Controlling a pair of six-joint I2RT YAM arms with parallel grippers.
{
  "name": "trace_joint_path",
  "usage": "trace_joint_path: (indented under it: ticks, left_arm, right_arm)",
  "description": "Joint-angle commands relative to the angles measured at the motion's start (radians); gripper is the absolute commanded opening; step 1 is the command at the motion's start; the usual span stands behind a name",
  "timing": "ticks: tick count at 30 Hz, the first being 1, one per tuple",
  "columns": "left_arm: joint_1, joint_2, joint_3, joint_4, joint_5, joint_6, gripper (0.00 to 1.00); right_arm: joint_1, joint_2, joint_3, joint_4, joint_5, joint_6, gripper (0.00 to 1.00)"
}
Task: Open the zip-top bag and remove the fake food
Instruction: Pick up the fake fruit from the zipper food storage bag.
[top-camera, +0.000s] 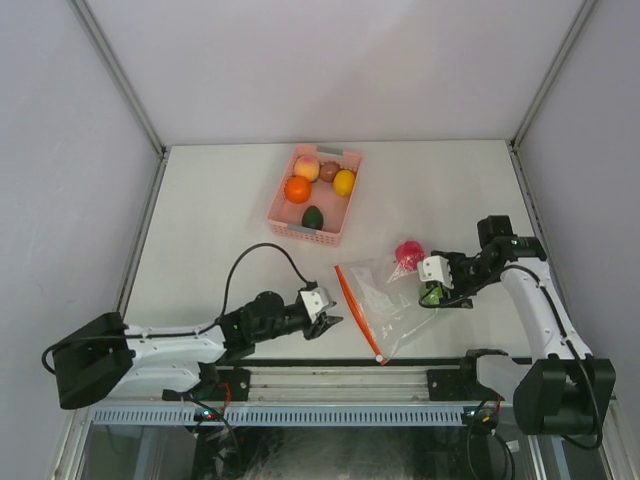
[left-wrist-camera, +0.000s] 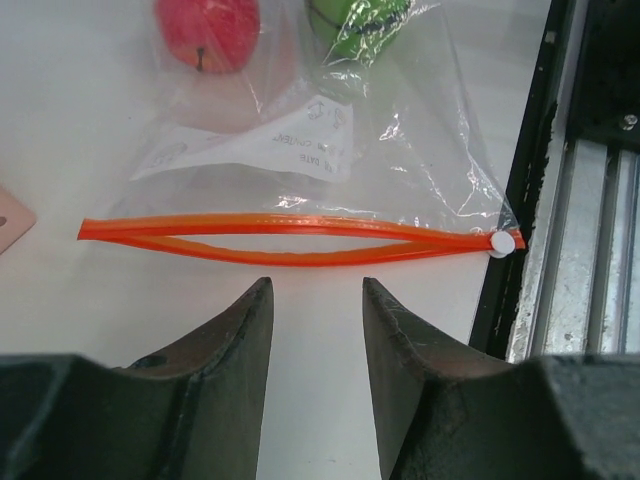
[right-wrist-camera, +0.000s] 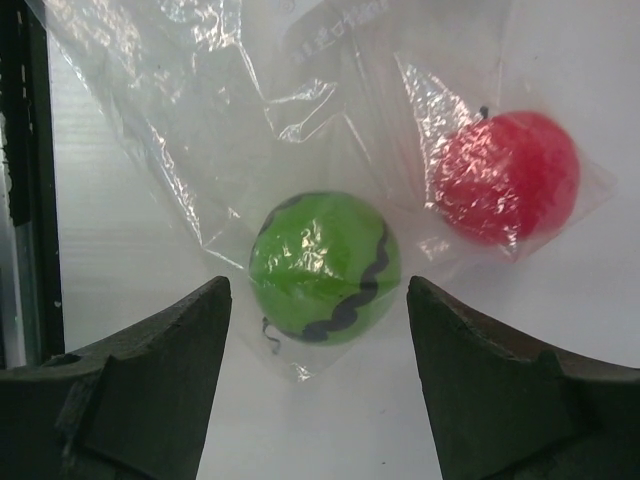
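The zip-top bag (top-camera: 385, 308) lies flat near the table's front edge, and its red-orange zipper strip (left-wrist-camera: 290, 240) is parted slightly in the middle. A white slider (left-wrist-camera: 502, 242) sits at one end of the strip. Two pieces of fake food remain inside the bag: a green striped ball (right-wrist-camera: 322, 265) and a red fruit (right-wrist-camera: 508, 175). My left gripper (left-wrist-camera: 315, 300) is open, just short of the zipper strip, with bare table between its fingers. My right gripper (right-wrist-camera: 318, 290) is open at the bag's closed end, its fingertips flanking the near side of the green ball without touching it.
A pink slotted basket (top-camera: 305, 234) at the table's middle back holds several fake fruits: peach (top-camera: 307, 168), brown (top-camera: 329, 171), yellow (top-camera: 344, 182), orange (top-camera: 297, 189) and dark green (top-camera: 313, 216). A black rail (left-wrist-camera: 520, 200) runs along the table's front edge beside the bag.
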Motion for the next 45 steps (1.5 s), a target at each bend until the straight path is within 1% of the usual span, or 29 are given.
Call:
trace_joint_path:
  ticks: [1,8,14,23,27,39,42,45]
  left_arm:
    - [-0.013,0.074,-0.01,0.147,-0.005,0.084,0.45]
    - [-0.014,0.208,0.014,0.221,0.009,0.109,0.45]
    - [-0.015,0.297,0.037,0.276,0.009,0.113,0.46]
    - [-0.015,0.451,0.102,0.355,0.028,0.128,0.48]
    - [-0.015,0.495,0.123,0.373,0.025,0.139,0.48]
    - [-0.014,0.587,0.176,0.389,0.021,0.174,0.51]
    - [-0.014,0.613,0.183,0.407,0.029,0.175,0.52]
    - [-0.013,0.628,0.193,0.418,0.036,0.176,0.54]
  right_arm:
    - [-0.003,-0.006,-0.025,0.053,0.081,0.057,0.7]
    - [-0.005,0.031,-0.04,0.108,0.162,0.12,0.66]
    - [-0.018,0.021,-0.048,0.135,0.179,0.138,0.66]
    - [-0.021,0.06,-0.063,0.147,0.191,0.132,0.65]
    - [-0.009,0.074,-0.067,0.147,0.185,0.131,0.63]
    - [0.033,0.143,-0.065,0.15,0.217,0.152,0.45]
    - [0.047,0.161,-0.059,0.146,0.212,0.161,0.36]
    - [0.07,0.199,-0.037,0.133,0.203,0.18,0.2]
